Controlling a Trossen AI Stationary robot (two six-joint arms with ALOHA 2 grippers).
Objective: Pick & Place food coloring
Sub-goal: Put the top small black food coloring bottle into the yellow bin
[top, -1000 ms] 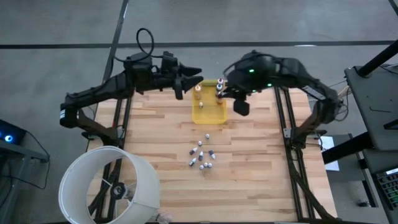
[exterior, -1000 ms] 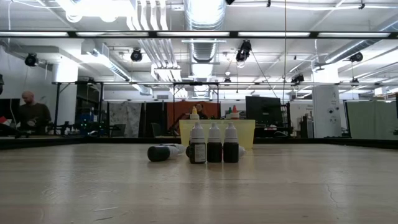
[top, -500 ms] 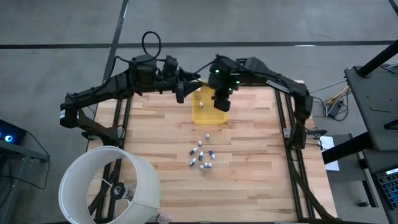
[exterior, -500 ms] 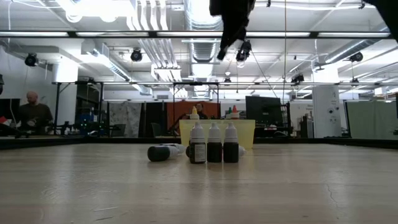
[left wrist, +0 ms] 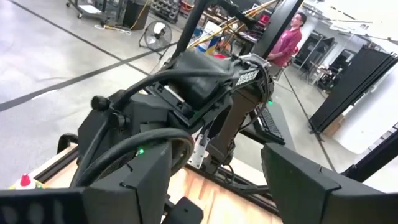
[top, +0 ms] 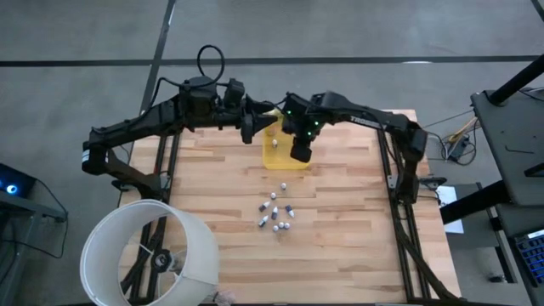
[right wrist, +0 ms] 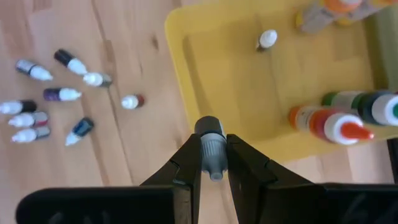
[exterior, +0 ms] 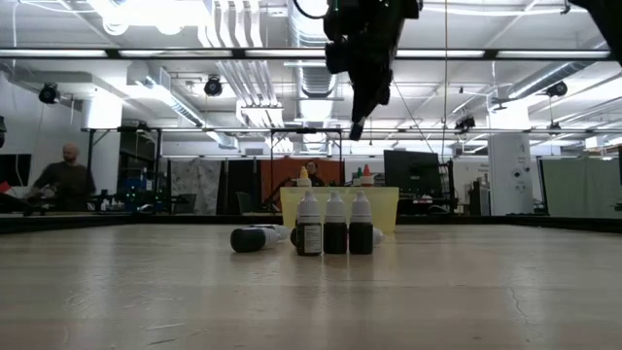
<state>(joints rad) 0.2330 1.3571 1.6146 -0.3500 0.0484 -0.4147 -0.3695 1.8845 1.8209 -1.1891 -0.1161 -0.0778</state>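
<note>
— Bottles first: where do the food coloring bottles [top: 275,212] sit?

— Most of them form a loose cluster on the wooden bench [top: 340,204], near the middle, well apart from the arms. In the low view three stand upright side by side [exterior: 335,233] and a dark one lies on its side [exterior: 249,238] just to their left. A single bottle [top: 284,184] rests between the cluster and the yellow tray [top: 279,156].

— And the tray itself?

— It lies toward the far edge of the bench. The right wrist view shows several bottles already inside it: a group with orange, green and white caps [right wrist: 348,118] by one wall, one small white-capped bottle [right wrist: 267,40] alone on the tray floor, and more at a far corner [right wrist: 323,12].

— What is the right pincer [right wrist: 212,163] doing?

— It hangs over the tray's near edge, high above the bench; the low view shows it up near the ceiling lights [exterior: 358,126]. Its fingers [right wrist: 186,171] are clamped on one small bottle with a grey cap [right wrist: 210,146], gripped between the two pads, the dark end sticking out past the tips.

— And the left pincer [top: 257,121]?

— It waits at the far side of the bench, just left of the tray. Its fingers [left wrist: 308,180] stand wide apart with nothing between them, and its camera looks across at the right arm's body [left wrist: 205,87].

— Anything else around?

— A white round lampshade [top: 149,253] at the near left corner, and a person [exterior: 63,180] far back in the room.
</note>
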